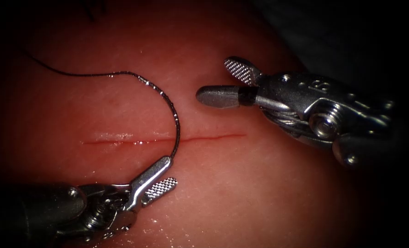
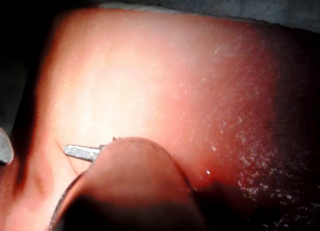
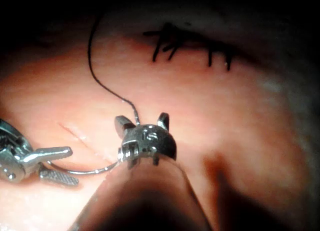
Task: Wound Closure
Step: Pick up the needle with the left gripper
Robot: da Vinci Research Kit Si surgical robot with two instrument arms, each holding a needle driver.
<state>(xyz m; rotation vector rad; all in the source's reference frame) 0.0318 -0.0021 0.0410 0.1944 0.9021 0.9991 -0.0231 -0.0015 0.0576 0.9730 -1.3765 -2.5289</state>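
The cut [image 1: 204, 136] runs level across the tissue [image 1: 241, 193]. The curved needle [image 1: 173, 115] arches over the cut near its middle, not visibly in the tissue. One end reaches the tip of my left tool [image 1: 171, 171], whose jaws stand open on the near side of the cut. In the right wrist view that needle [image 3: 85, 171] end lies between the left tool's [image 3: 72, 166] parted jaws. Dark thread [image 1: 85, 74] trails from the needle's far end off to the left. My right tool [image 1: 213, 79] hovers open beyond the cut, to the right, holding nothing; its jaws [image 3: 142, 118] also spread wide here.
Dark knotted stitches [image 3: 190, 46] with cut ends sit on the tissue farther back. Wet glints lie along the cut's left part [image 1: 112, 137]. One left jaw [image 2: 82, 152] pokes out past the shaft over pale tissue.
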